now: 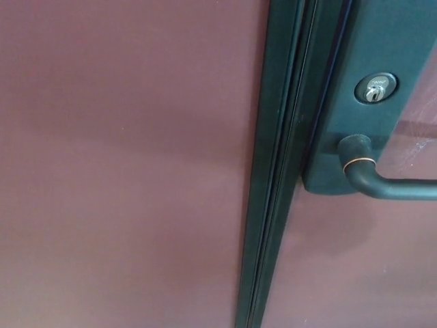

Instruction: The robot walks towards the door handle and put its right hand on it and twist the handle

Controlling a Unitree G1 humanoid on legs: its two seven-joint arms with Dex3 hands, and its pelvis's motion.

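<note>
A dark lever door handle (pixel 382 179) juts from a dark green lock plate (pixel 372 96) at the right of the head view, its bar running off the right edge. A silver keyhole cylinder (pixel 375 88) sits above the handle's base. Neither of my hands nor any arm shows in the picture.
A dark green door frame strip (pixel 280 178) runs from top to bottom just left of the lock plate. A reddish-brown door panel (pixel 123 164) fills the left side, very close to the camera. A faint pale reflection (pixel 416 140) shows on the surface right of the plate.
</note>
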